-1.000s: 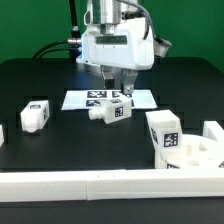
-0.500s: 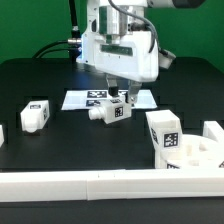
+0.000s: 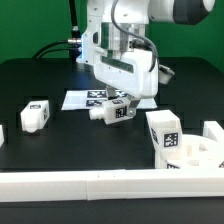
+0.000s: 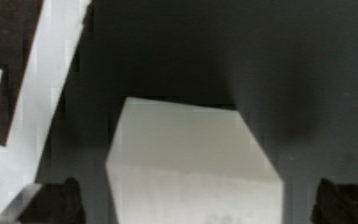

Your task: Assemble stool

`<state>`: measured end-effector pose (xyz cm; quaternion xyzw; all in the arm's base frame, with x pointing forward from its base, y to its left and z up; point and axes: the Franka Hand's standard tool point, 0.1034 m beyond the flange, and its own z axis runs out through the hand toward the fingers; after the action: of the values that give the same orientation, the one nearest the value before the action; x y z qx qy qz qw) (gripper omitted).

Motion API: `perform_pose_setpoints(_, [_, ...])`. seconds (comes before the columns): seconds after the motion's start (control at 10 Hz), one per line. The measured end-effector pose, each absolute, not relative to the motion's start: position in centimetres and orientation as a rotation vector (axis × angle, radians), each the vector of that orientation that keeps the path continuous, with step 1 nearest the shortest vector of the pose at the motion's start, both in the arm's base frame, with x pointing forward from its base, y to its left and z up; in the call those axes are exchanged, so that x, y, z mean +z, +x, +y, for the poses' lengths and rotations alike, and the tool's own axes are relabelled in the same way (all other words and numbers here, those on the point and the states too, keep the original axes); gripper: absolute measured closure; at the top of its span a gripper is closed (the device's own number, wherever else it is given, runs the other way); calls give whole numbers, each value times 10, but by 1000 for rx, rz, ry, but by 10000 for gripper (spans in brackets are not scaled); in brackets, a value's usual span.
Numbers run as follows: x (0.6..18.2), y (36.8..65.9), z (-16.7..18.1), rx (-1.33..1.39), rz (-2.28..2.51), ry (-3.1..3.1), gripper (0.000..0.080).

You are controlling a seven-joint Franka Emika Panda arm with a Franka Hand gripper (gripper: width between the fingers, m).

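Note:
A white stool leg (image 3: 108, 112) with tags on its sides lies on the black table, just in front of the marker board (image 3: 80, 100). My gripper (image 3: 119, 101) hangs tilted right over it, open, a finger on each side. In the wrist view the leg (image 4: 185, 150) sits between my gripper's (image 4: 197, 205) dark fingertips (image 4: 55, 203), with a gap on both sides. A second leg (image 3: 35, 114) lies at the exterior view's left. A third leg (image 3: 164, 134) stands upright at the right, beside the round seat (image 3: 197, 153).
A long white rail (image 3: 100, 186) runs along the table's front edge. Another white part (image 3: 2, 133) shows at the left edge. A white block (image 3: 213, 131) stands behind the seat at the right. Cables hang behind the arm.
My hand has come down over the last second. The leg beneath it has stayed on the table. The other parts have not moved.

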<state>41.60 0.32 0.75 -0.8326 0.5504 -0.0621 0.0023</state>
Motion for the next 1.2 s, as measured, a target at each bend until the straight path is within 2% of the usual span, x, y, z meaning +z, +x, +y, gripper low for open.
perform_pose_setpoints(0.2, [-1,414,-3,-185,1739,-2628,151])
perform_pose_setpoints(0.4, [-1,414,-4,-185,1740,-2627,423])
perform_pose_setpoints(0.5, [-1,414,-4,-186,1740,-2627,489])
perform_pose_setpoints(0.7, [-1,422,-9,-189,1843,-2542,489])
perform_pose_setpoints(0.9, [0,433,-12,-228,2213,-2174,489])
perform_pose_setpoints(1.1, [2,431,-10,-338,2538,-1703,489])
perform_pose_setpoints(1.2, [2,430,-11,-359,2563,-1658,489])
